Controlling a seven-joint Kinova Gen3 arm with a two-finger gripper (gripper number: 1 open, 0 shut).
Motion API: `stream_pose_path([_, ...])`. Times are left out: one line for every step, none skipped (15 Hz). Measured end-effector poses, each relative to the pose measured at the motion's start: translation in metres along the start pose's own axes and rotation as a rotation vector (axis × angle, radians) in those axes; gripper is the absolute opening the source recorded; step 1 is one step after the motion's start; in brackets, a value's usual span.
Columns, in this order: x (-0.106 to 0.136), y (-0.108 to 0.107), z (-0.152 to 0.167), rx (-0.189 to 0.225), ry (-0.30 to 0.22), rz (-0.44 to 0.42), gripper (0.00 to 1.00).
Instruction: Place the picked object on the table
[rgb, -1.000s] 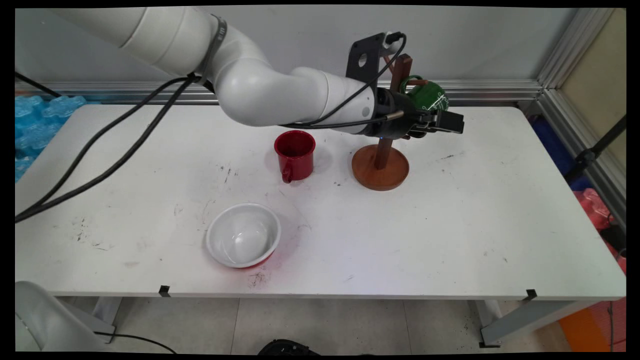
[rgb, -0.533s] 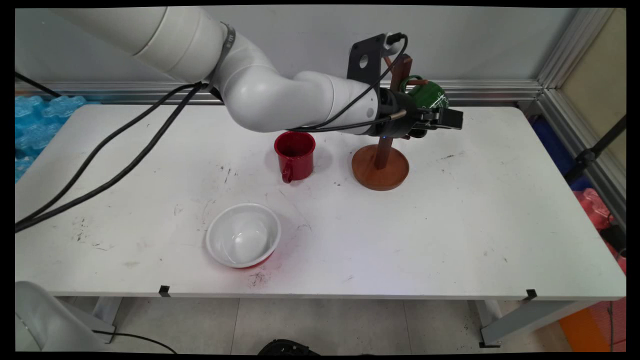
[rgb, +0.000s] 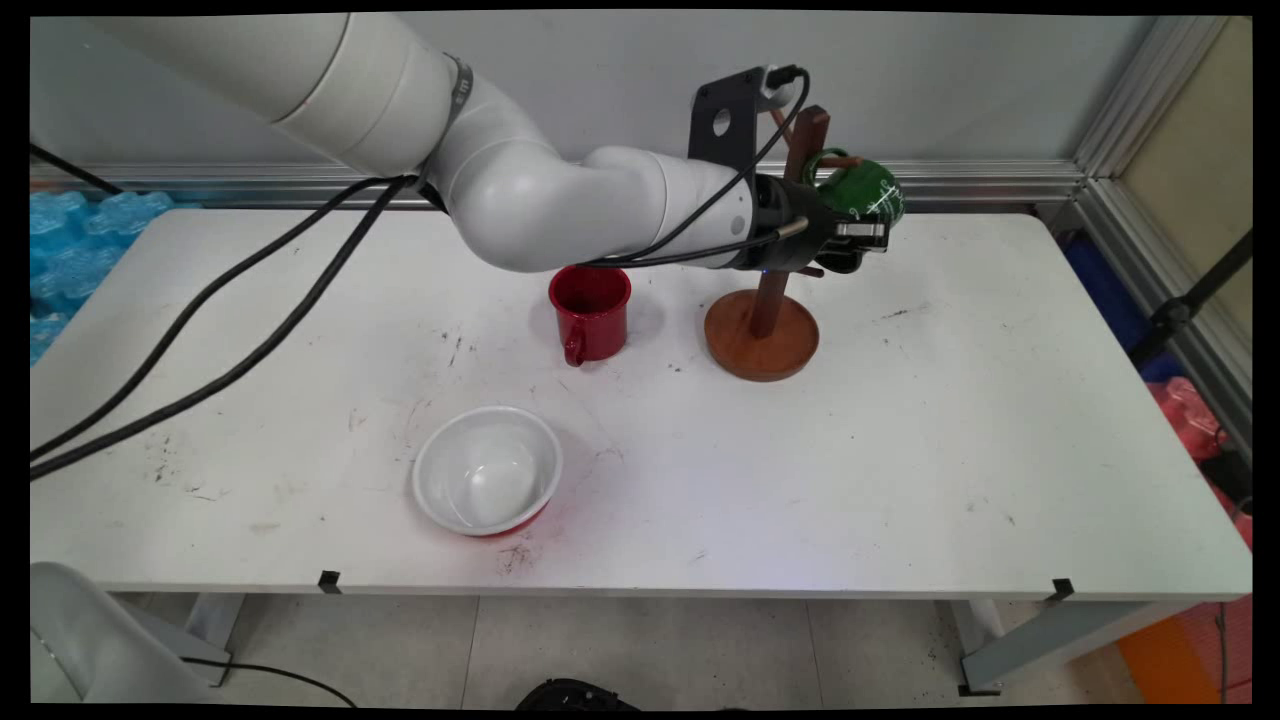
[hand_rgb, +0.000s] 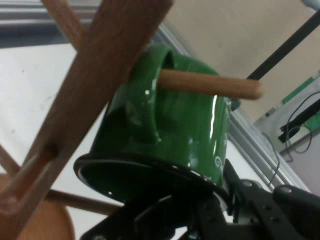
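Note:
A green mug (rgb: 864, 188) hangs by its handle on a peg (hand_rgb: 210, 84) of the wooden mug tree (rgb: 762, 338) at the back of the white table. My gripper (rgb: 860, 236) reaches in from the left, level with the mug's lower rim and just right of the tree's post. In the hand view the green mug (hand_rgb: 170, 125) fills the middle, its dark rim right above my gripper (hand_rgb: 215, 202). One finger lies against the outside of the mug's wall at the right, the other at the opening. The jaws look shut on that wall. The slanted post (hand_rgb: 100, 85) crosses the left.
A red mug (rgb: 590, 310) stands just left of the tree's base, under my forearm. A white bowl (rgb: 487, 468) with a red outside sits nearer the front edge. Blue bubble wrap (rgb: 70, 240) lies off the table's left end. Black cables hang from the arm.
The gripper's tip has drawn back to the left, from beyond the mug to right under it. The mug and the top of the post have shifted slightly to the right.

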Motion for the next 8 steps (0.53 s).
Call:
stream_pose_path([0.0,-0.0008,0.0,0.003,0.002,-0.002,0.0])
stream_pose_path([0.0001,-0.0022,-0.0002,0.008,0.006,-0.004,0.0])
stream_pose_path([0.0002,-0.0029,0.0002,0.011,0.007,-0.005,0.0])
stream_pose_path([0.0009,-0.0042,0.0007,0.015,0.01,-0.006,0.0])
stream_pose_path([0.001,-0.005,0.0005,0.017,0.012,-0.007,0.0])
stream_pose_path([0.0017,-0.0057,0.0009,0.018,0.013,-0.007,0.0])
stream_pose_path([0.002,-0.0062,0.0008,0.019,0.014,-0.007,0.0])
stream_pose_path([0.002,-0.0066,0.0002,0.02,0.015,-0.006,0.0])
